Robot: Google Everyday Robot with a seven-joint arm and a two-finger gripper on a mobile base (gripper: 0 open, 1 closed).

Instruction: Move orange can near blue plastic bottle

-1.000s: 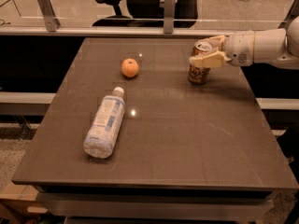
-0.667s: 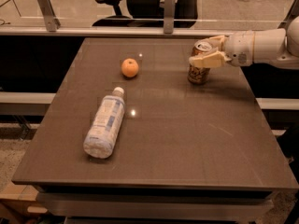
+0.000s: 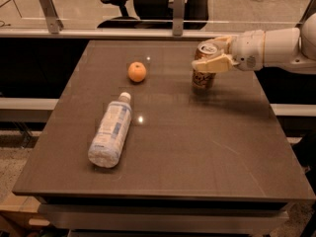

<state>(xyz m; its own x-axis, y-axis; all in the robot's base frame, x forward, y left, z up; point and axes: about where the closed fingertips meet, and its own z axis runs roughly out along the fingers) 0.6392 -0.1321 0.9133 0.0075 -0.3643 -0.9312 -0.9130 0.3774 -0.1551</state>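
My gripper [image 3: 205,54] pinches the orange can [image 3: 203,79] near the table's [image 3: 197,152] right edge. Open tabletop separates it from the blue plastic bottle [image 3: 111,132].

Dim warm light, glare on table [image 3: 197,147], gripper [image 3: 206,57] clasping orange can [image 3: 203,80]

dark brown table [image 3: 197,152] | black office chair [image 3: 153,1] behind glass | tan floor [image 3: 256,4]

White smooth rounded arm [image 3: 276,46], darker joint seam, cream-tan fingers [image 3: 216,64], gripper [image 3: 206,54] upper rt.
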